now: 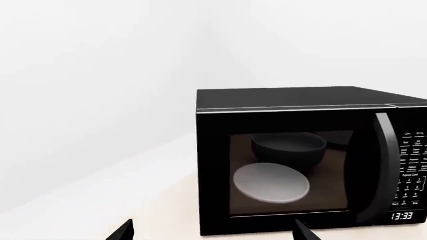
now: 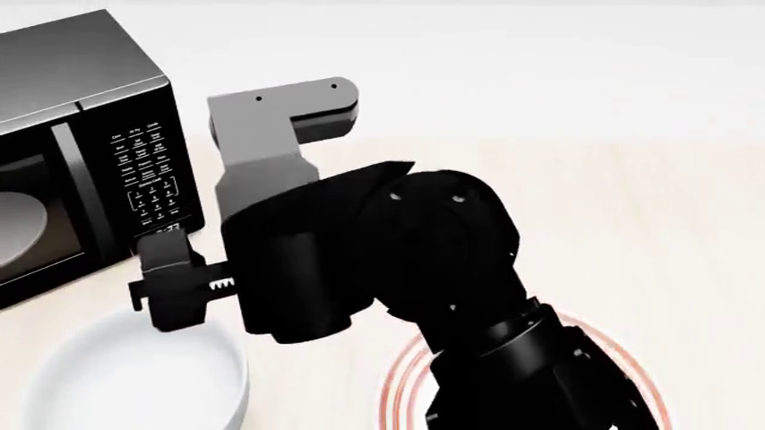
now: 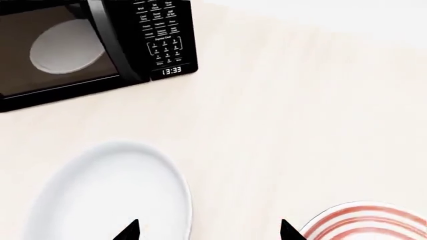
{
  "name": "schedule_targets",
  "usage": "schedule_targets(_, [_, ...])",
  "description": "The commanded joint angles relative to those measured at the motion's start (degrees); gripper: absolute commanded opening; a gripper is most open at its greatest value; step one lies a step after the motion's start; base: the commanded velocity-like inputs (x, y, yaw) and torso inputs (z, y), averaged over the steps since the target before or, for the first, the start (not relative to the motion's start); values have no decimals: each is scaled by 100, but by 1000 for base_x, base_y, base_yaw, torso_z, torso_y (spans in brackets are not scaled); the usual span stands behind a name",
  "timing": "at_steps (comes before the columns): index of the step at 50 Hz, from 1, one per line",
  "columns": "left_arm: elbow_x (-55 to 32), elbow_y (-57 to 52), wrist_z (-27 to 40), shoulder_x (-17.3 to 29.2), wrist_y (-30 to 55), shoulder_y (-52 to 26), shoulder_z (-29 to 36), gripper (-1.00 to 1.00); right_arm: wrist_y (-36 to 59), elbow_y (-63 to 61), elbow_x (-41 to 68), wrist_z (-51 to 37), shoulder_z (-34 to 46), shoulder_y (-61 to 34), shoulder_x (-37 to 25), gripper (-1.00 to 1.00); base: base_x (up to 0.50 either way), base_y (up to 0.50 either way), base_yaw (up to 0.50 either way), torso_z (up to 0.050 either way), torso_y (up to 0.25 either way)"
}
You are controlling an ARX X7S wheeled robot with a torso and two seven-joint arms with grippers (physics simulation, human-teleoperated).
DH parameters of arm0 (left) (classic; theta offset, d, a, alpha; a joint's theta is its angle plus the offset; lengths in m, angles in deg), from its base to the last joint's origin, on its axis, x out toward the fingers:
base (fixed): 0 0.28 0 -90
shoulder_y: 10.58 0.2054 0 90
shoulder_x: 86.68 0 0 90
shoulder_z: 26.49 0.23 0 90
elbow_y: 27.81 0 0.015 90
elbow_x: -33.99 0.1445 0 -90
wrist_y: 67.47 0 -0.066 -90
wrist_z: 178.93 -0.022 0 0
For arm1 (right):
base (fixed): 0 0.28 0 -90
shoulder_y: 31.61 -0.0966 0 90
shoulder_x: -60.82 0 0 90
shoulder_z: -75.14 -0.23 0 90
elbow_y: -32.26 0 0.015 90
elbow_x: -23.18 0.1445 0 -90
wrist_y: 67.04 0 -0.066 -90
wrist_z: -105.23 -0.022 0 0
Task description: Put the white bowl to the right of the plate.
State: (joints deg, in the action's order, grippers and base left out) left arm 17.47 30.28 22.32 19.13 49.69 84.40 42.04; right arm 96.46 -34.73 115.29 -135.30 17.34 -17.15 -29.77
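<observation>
While the right gripper hangs with its fingertips spread and empty above bare table, the white bowl lies under its one tip and the plate just past the other. Risk, as I judge it: descending here, that tip strikes the thick rim and skids the bowl toward the microwave.
</observation>
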Motion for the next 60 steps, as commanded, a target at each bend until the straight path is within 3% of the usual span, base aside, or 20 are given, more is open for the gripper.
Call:
schedule_targets(1, [0, -41, 39, 14, -28, 42, -9, 100, -588, 1348, 807, 488, 1009, -538, 50, 100, 0, 0, 0, 0, 0])
schedule_targets(7, [-14, -46, 37, 24, -41, 56, 3, 100, -1308, 1968, 1530, 995, 2262, -938, 52, 100, 0, 0, 0, 0, 0])
schedule_targets(15, [-41, -17, 17, -3, -187, 147, -54, 100, -2294, 2549, 3416, 1932, 4942, -1591, 57, 100, 0, 0, 0, 0, 0])
schedule_targets(19, [-56, -26, 26, 0, -197, 163, -74, 100, -2563, 2550, 4094, 2179, 5738, -1797, 58, 100, 0, 0, 0, 0, 0])
schedule_targets(33, [-79, -24, 36, 16, -225, 178, -51, 100, -2952, 2937, 5379, 2027, 5994, -1628, 58, 100, 0, 0, 0, 0, 0])
schedule_targets(60, [-120, -107, 63, 44, -282, 269, -23, 100, -3130, 2833, 5122, 1947, 6021, -1163, 58, 100, 0, 0, 0, 0, 0])
